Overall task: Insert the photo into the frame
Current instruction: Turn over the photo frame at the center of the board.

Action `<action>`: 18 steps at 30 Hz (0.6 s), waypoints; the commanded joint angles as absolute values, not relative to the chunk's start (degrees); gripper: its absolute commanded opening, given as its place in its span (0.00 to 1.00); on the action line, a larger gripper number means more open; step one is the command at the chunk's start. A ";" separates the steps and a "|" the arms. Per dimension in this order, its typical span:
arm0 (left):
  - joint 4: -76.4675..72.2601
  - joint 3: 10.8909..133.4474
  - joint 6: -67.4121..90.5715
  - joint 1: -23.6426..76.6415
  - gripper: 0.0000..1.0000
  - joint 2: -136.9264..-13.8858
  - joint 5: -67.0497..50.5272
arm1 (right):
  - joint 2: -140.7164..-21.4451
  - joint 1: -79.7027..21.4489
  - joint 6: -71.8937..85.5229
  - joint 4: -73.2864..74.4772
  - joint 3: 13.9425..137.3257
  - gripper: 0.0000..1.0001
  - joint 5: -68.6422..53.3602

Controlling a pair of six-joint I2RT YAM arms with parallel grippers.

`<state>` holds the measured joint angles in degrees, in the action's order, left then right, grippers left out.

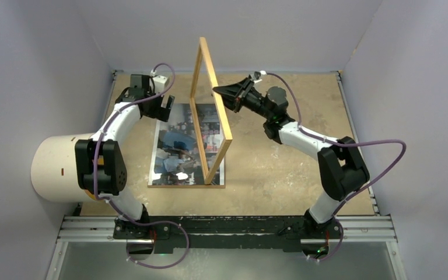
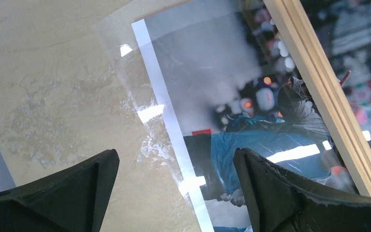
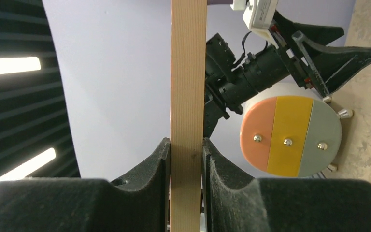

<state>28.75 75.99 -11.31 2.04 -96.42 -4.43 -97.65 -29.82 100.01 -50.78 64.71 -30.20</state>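
Top external: frame stands on edge across the photo.
Right gripper: pinches frame's rail; we think for access.
Left gripper: spread wide, empty, left of frame.

White-and-black jointed arms, looping purple cables, black fingers.

Lilac walls, tan tabletop

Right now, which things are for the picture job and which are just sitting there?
For the job:
- the photo, flat on the table
- the frame, stood on edge over the photo
- the right gripper, clamped on the frame's rail
- the left gripper, open above the photo

Just sitting there:
- the big white cylinder at the table's left edge
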 commanded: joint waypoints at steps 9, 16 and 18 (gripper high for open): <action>20.88 69.89 -20.40 12.62 1.00 -99.18 10.72 | -87.32 -16.81 86.93 -39.10 48.88 0.45 -37.20; 17.55 69.52 -24.67 17.05 1.00 -104.59 16.32 | -87.49 -10.27 83.35 -38.79 41.17 0.62 -42.26; 17.09 69.41 -25.98 17.35 1.00 -106.50 17.77 | -88.58 -9.65 83.92 -40.67 39.54 0.61 -43.65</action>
<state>20.69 69.49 -21.89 16.99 -104.09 12.34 -88.14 -10.55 86.19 -38.83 41.69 -37.89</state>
